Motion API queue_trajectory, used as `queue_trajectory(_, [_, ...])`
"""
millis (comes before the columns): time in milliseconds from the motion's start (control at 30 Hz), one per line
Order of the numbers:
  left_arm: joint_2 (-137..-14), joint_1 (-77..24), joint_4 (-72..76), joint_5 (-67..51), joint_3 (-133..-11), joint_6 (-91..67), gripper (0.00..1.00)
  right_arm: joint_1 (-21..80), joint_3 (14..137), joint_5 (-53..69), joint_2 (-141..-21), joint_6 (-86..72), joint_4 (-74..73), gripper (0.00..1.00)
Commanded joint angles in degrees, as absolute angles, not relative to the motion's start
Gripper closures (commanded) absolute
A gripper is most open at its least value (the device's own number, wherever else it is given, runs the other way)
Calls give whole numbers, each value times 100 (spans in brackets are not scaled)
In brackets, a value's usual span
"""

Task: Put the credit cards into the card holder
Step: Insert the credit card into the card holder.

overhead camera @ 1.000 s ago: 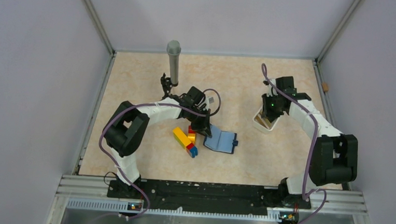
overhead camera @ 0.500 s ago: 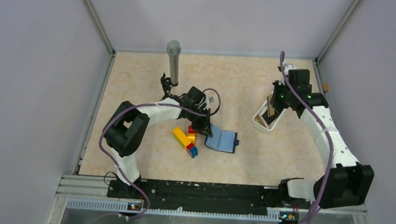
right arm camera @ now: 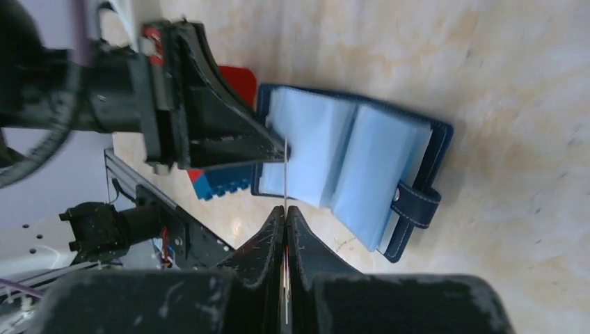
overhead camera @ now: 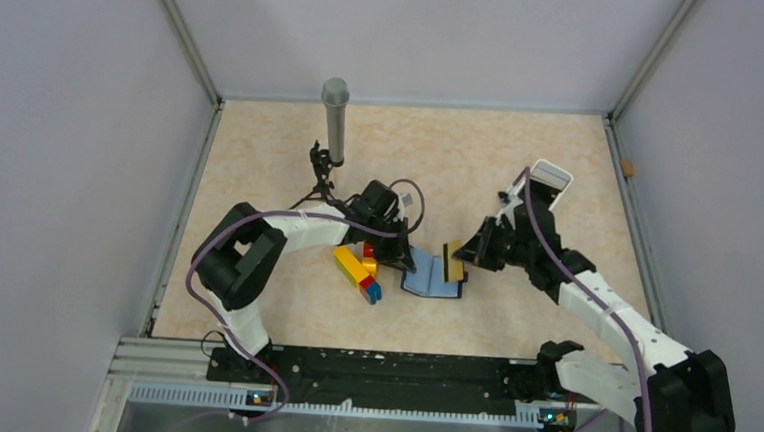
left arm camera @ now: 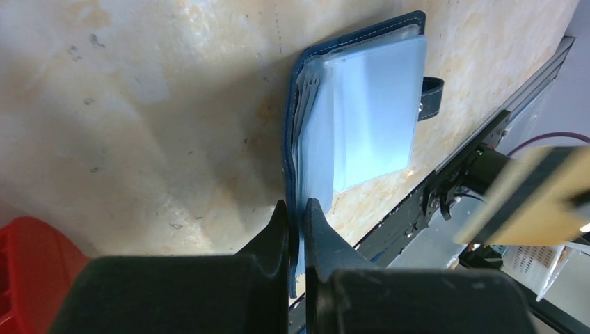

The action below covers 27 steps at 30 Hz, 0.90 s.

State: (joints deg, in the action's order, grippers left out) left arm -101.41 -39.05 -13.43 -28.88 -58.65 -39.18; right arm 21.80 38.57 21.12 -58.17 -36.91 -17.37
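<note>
The navy card holder (overhead camera: 432,279) lies open on the table, its pale slots facing up (left arm camera: 369,111). My left gripper (left arm camera: 298,207) is shut on the card holder's left edge, beside the toy bricks (overhead camera: 402,260). A yellow-gold credit card (overhead camera: 452,260) hangs just above the open card holder with my right gripper (overhead camera: 468,253) shut on it. In the right wrist view the credit card (right arm camera: 285,170) shows edge-on as a thin line rising from the gripper (right arm camera: 286,209), over the left-hand slots of the card holder (right arm camera: 362,174). In the left wrist view the credit card (left arm camera: 536,202) is blurred at the right.
Yellow (overhead camera: 352,264), red (overhead camera: 370,255) and blue (overhead camera: 370,292) toy bricks lie just left of the card holder. A grey cylinder on a small black tripod (overhead camera: 335,118) stands at the back left. Walls close in the table on three sides.
My right arm has swung from the white tray at the back right down and left to the card holder, with the yellow-gold card in its jaws. The left gripper kept its hold.
</note>
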Motion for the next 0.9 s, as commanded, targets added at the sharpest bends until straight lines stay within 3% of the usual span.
queue_trajectory(0, [-9984,-4014,-950,-2719,-5673,-4075,100,2741,3022,1928,-5607,-5166,-125,100])
queue_trajectory(400, [-10085,-4025,-1038,-2689,-5639,-3909,100,2885,1736,1612,-5904,-5854,1411,100])
queue_trajectory(867, [-10213,-4026,-1167,-2627,-5668,-3765,100,2886,1398,1421,-6401,-5743,2027,100])
